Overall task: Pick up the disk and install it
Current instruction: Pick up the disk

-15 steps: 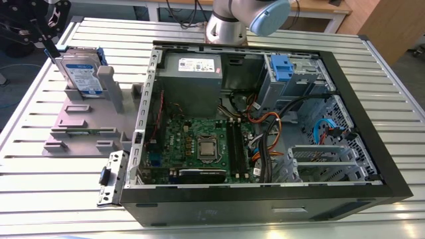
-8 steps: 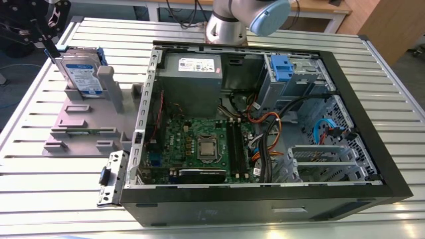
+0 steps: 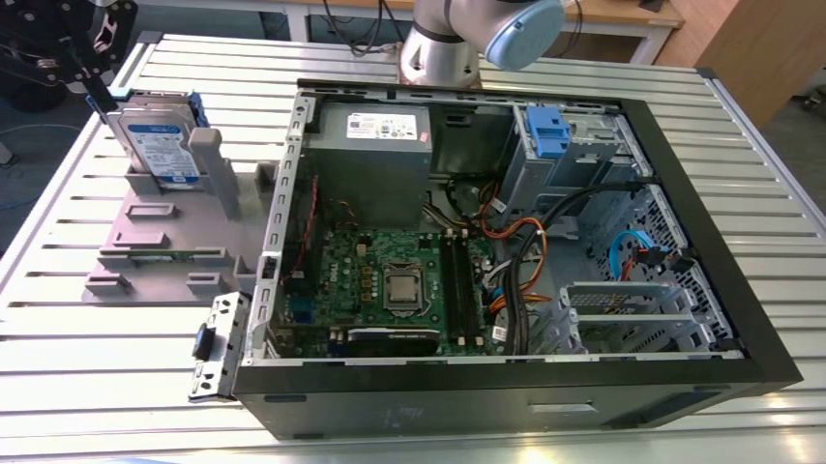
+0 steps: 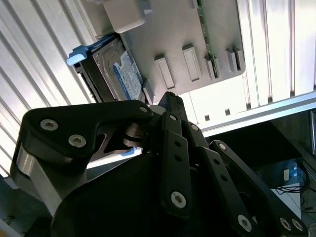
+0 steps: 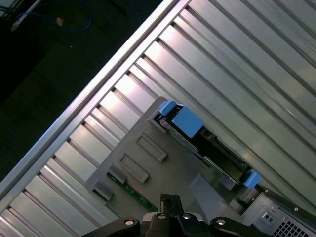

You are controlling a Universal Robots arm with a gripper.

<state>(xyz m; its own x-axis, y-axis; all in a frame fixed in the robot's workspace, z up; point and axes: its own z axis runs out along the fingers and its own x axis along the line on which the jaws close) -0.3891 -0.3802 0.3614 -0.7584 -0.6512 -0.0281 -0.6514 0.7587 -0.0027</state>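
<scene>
Early stage. Disk (image 3: 158,145) upright in grey stand (image 3: 155,246) on surface (image 3: 77,387), exterior view's left, not lifted. End effector (image 4: 157,102) close by disk's top edge; shut, holding nothing. Drive cage (image 3: 548,135) in open PC case (image 3: 722,290) well apart. Pick and install both outstanding.

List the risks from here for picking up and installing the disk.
1. The disk stands on edge in the grey stand, beside an upright post; a skewed pull by the gripper near it could jam it or drag the stand.
2. Loose cables lie beside the drive cage in the open case; they might snag the disk going in.
</scene>
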